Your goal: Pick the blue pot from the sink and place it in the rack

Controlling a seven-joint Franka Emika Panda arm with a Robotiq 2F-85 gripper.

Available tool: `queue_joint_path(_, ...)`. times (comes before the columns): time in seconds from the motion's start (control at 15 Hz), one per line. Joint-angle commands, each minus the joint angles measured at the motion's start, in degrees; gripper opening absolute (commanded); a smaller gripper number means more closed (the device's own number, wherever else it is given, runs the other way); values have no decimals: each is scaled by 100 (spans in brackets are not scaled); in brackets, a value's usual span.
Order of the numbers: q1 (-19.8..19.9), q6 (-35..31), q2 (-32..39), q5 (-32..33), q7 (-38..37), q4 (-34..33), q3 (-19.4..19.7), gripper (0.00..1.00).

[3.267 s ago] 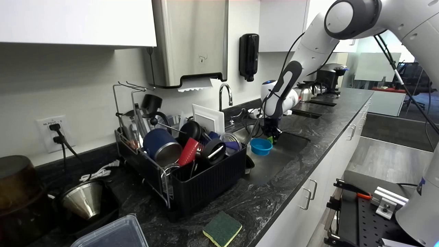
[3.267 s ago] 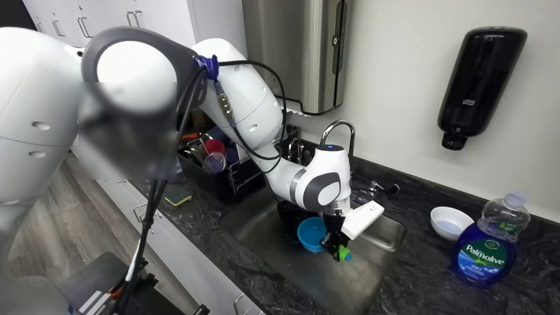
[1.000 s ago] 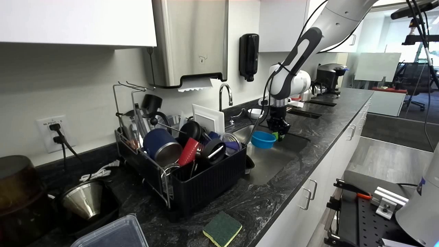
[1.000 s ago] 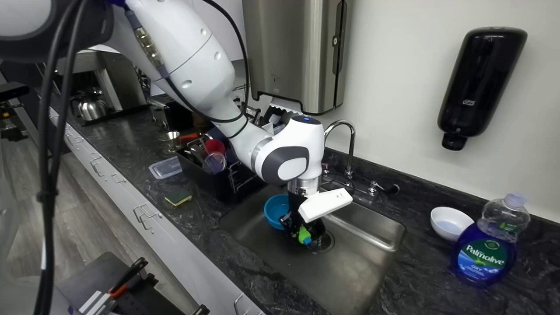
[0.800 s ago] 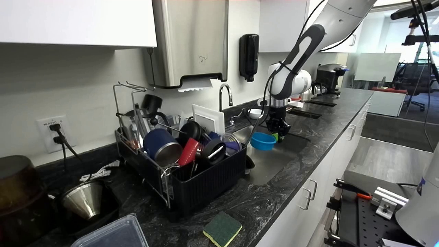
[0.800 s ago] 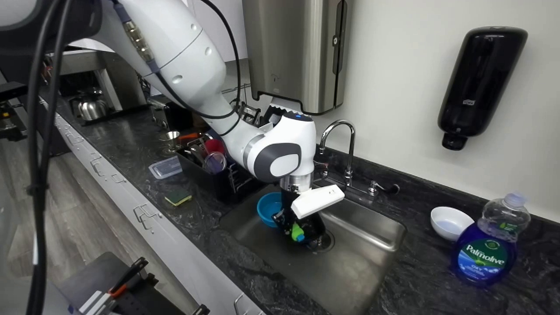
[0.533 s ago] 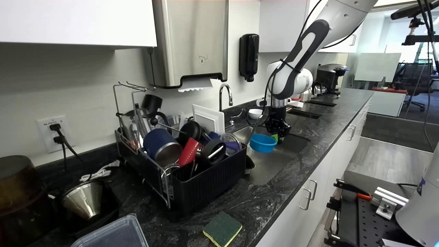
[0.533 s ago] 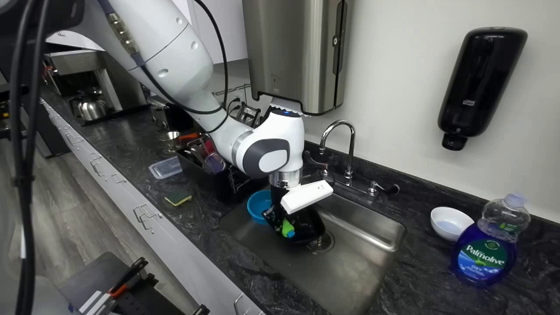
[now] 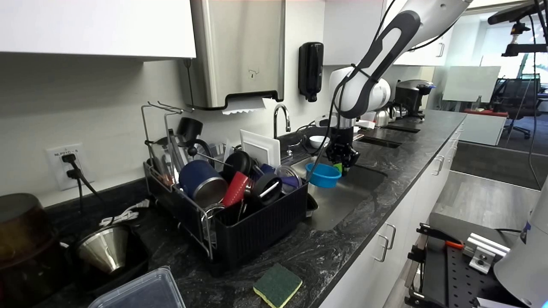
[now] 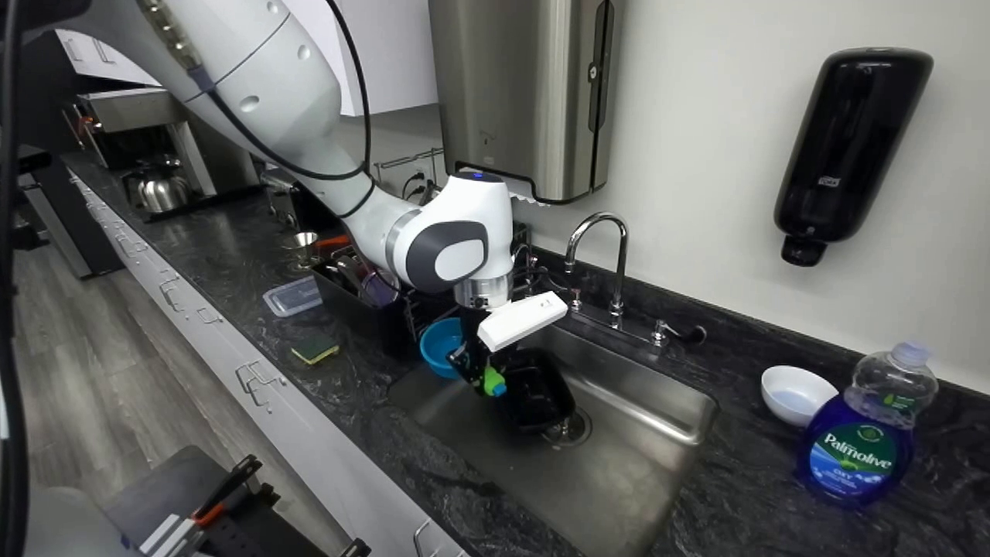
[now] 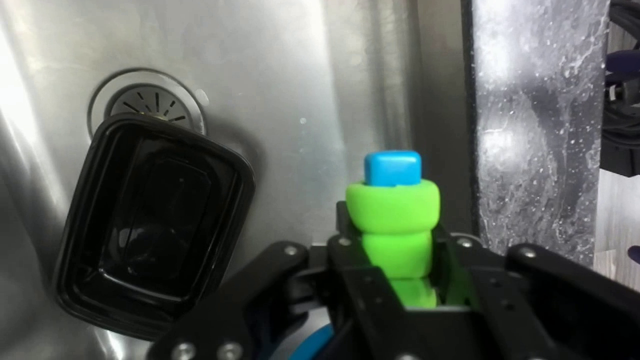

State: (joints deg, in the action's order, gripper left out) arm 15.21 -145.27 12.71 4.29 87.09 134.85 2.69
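This looks like the carrying step: the hand (image 11: 393,240) grasps the green handle (image 10: 493,381) of the blue pot (image 10: 442,348), apparently lifted over the sink (image 10: 603,483). In an exterior view, the next move likely calls for height, then ten o'clock to the rack (image 10: 362,321); the pot's long axis runs ten-to-four, mouth up, handle towards four o'clock

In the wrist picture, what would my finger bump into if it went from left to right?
Black tray → a bit of the blue pot → green handle → countertop → floor.
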Motion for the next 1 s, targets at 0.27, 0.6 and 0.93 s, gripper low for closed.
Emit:
queue_joint_path(0.27,-217,-50,-288,124,-132,-1,172,8)
queue_joint_path(0.6,-210,14,-209,-10,-40,-42,148,31)
queue_joint_path(0.93,-210,14,-209,-10,-40,-42,148,31)
